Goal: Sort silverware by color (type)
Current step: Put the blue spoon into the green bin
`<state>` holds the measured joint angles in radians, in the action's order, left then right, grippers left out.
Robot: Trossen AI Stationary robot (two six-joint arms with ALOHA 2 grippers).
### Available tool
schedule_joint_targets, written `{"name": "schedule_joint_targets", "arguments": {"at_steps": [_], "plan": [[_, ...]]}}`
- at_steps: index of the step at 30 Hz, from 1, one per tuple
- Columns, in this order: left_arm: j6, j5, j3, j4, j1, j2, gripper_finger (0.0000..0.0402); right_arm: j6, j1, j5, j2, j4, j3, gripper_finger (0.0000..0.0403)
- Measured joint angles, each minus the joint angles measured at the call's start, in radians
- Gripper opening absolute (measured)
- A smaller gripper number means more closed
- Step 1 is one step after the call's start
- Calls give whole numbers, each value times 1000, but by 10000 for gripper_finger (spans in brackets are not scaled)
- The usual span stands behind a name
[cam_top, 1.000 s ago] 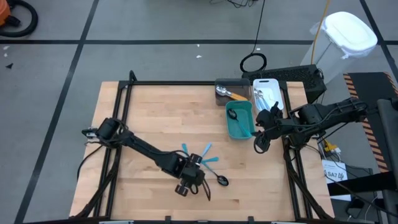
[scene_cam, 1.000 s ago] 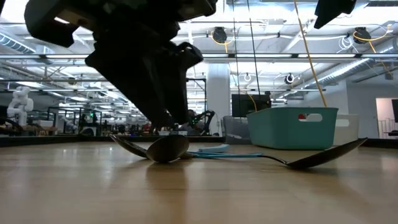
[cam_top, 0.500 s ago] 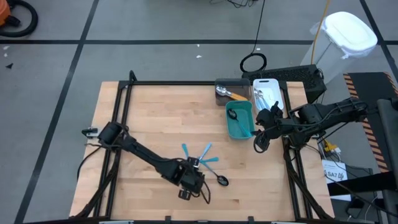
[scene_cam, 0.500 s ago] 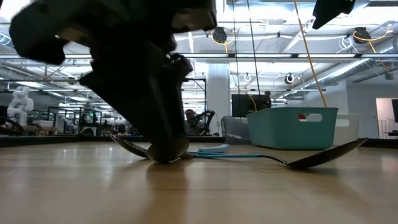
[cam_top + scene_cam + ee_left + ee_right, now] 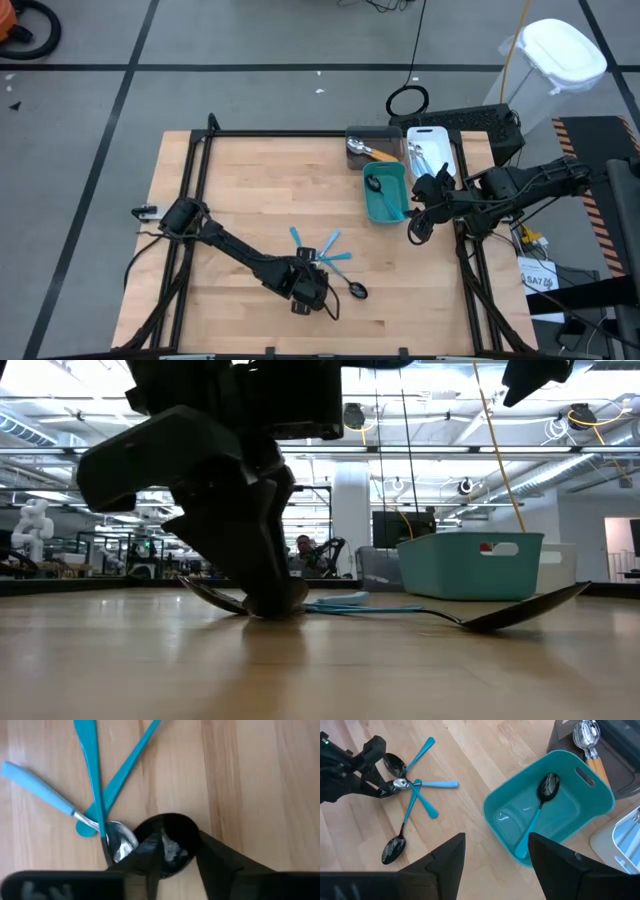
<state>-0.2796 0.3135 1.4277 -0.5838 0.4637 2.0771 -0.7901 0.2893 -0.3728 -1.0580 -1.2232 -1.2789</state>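
Pale wood bench [image 5: 250, 190], plank grain running lengthwise, black metal frame round the edge. Landmark: teal bin [image 5: 386, 194], smooth plastic, rounded corners, slot handle in one end wall; it holds one spoon [image 5: 540, 805] with a glossy black bowl and slim teal handle. Just behind the teal bin sits a gray bin [image 5: 372, 143] with orange-handled, silver-headed pieces [image 5: 372, 151]; beside that, a white bin [image 5: 432, 148] with light-blue-handled pieces, detail too small to tell. Well away from the teal bin, toward the front middle of the bench, a loose fan of silverware [image 5: 325, 258]: flat teal handles splayed like spokes, one light-blue rounded handle with a shiny silver spoon head [image 5: 120, 842], and another black-bowled spoon [image 5: 357, 290] lying at the fan's edge. Left claw [image 5: 303, 288] is down at that fan, its matte black fingers [image 5: 220, 865] set either side of a glossy black oval spoon bowl [image 5: 167, 842]; fingers part-way in, but cannot tell whether they actually clamp it. The low view shows the left claw touching the bench surface at the pile. Right claw [image 5: 420, 230] hangs just beside the teal bin, on the bench's right side, its fingers [image 5: 445, 862] apart and holding nothing.
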Motion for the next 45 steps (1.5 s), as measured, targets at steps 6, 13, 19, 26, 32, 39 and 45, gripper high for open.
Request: {"name": "schedule_joint_targets", "arguments": {"at_steps": [6, 13, 19, 26, 32, 39, 45], "plan": [[-10, 6, 2, -14, -12, -2, 36, -9, 0, 1, 0, 0, 0, 210], [-7, 0, 127, -152, -33, -1, 4, -10, 0, 4, 0, 2, 0, 210], [-8, -5, 324, -310, -49, -1, 2, -10, 0, 6, 0, 7, 0, 210], [26, -4, 569, -485, -89, -1, 1, -5, 0, 7, 0, 7, 0, 210], [81, -1, 815, -606, -155, -1, 1, 12, 0, 6, 0, 7, 0, 210], [82, -68, 927, -530, -254, -59, 0, 35, 0, 5, 0, 10, 0, 210], [101, -141, 930, -448, -315, -117, 0, 54, 0, 2, 3, 37, 0, 210]]}}
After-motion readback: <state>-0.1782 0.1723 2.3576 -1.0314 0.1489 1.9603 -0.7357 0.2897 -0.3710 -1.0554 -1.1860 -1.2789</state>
